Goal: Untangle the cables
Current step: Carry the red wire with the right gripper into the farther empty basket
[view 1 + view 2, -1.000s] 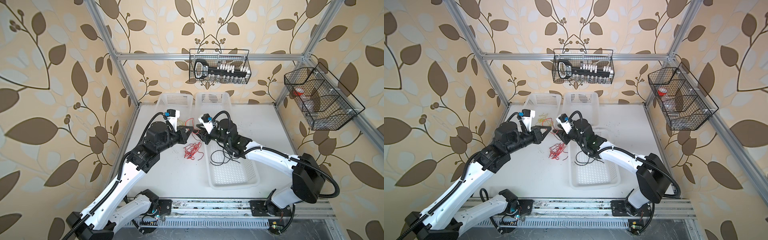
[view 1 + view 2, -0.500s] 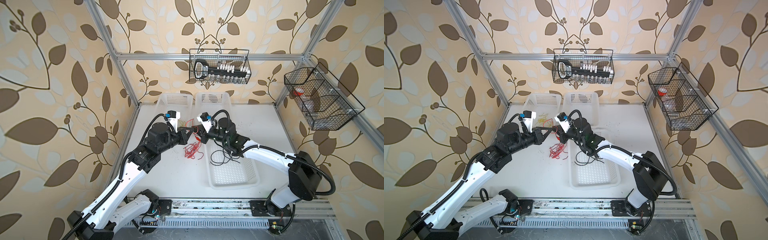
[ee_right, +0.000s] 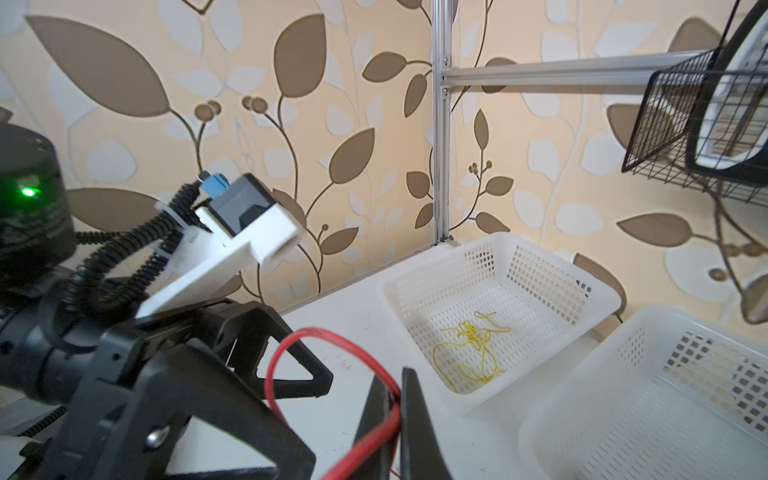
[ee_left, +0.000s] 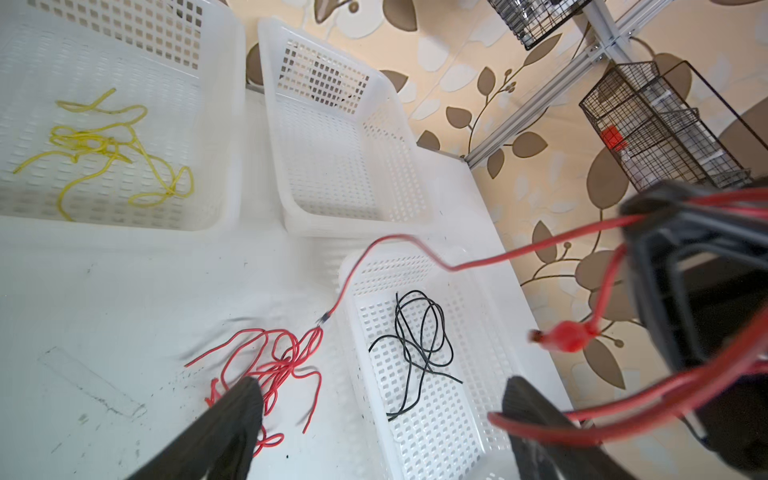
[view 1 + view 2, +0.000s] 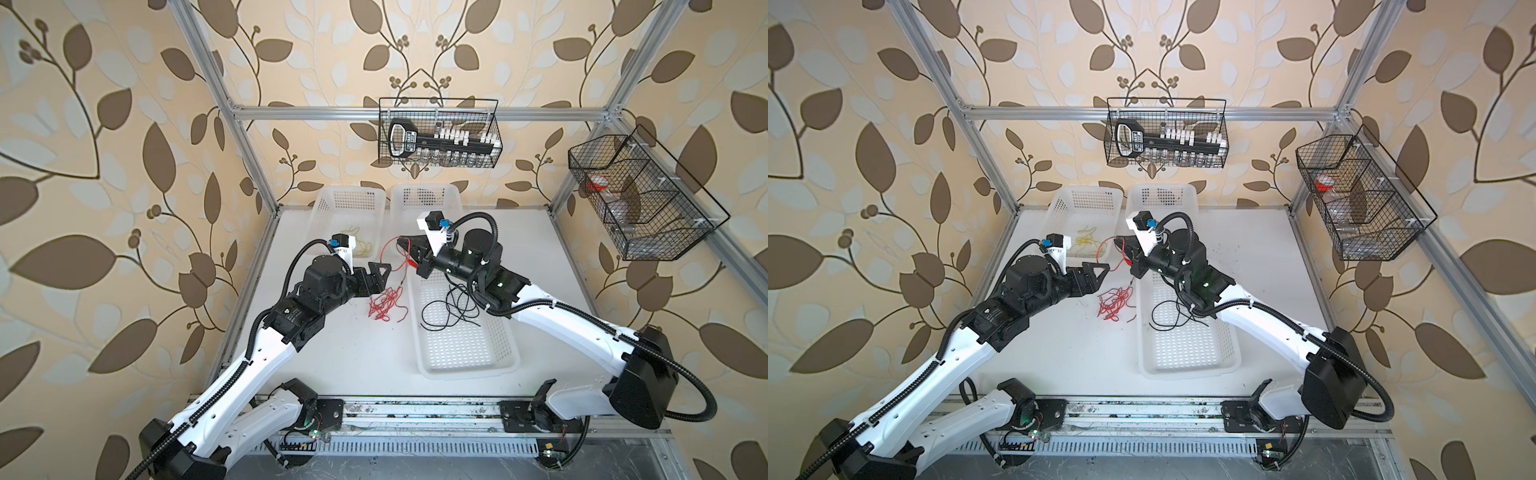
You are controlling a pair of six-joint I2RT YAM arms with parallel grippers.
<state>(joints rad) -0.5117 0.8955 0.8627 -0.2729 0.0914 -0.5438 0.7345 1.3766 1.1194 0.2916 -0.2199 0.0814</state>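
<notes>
Red cable (image 4: 286, 365) is pinched in your right gripper (image 3: 392, 388), fingers pressed together on it, raised probably to draw one strand out of the tangled rest on the table (image 5: 353, 353). Your left gripper (image 4: 382, 380) is spread and empty, that tangle lying below, between its fingers.

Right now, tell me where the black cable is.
In both top views the black cable lies coiled in the long white basket right of centre, just right of the red cable heaped on the table.

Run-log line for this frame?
left pincer: open; right pincer: shut on red cable; red cable: remainder tangled on table; yellow cable: in far-left basket; black cable: in near basket
</notes>
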